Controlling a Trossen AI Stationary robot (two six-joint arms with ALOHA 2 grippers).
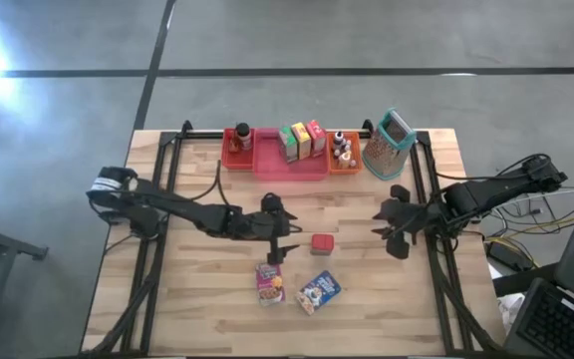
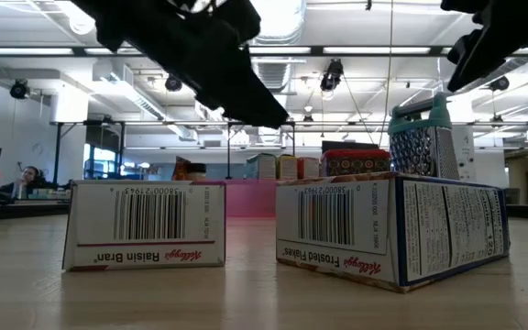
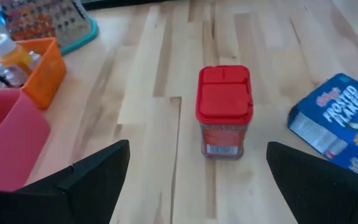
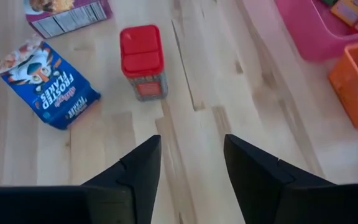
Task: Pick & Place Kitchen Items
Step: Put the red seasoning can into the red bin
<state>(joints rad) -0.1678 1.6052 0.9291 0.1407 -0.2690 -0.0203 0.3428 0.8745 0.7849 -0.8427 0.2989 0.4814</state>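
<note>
A small jar with a red lid (image 1: 322,242) stands upright on the wooden table (image 1: 197,319). My left gripper (image 1: 285,242) hovers open just left of the jar (image 3: 224,112), its fingers wide apart and short of it. A purple Raisin Bran box (image 1: 270,284) and a blue Frosted Flakes box (image 1: 318,291) lie flat nearer the front edge. My right gripper (image 1: 395,231) hangs open above the table's right side, nothing between its fingers (image 4: 138,174); the jar (image 4: 143,62) lies ahead of it.
Along the far edge stand a red tray (image 1: 237,152) with a bottle, a pink tray (image 1: 292,165) with upright boxes, an orange tray (image 1: 344,158) with small bottles, and a metal grater (image 1: 387,145). Bare wood lies between the jar and the trays.
</note>
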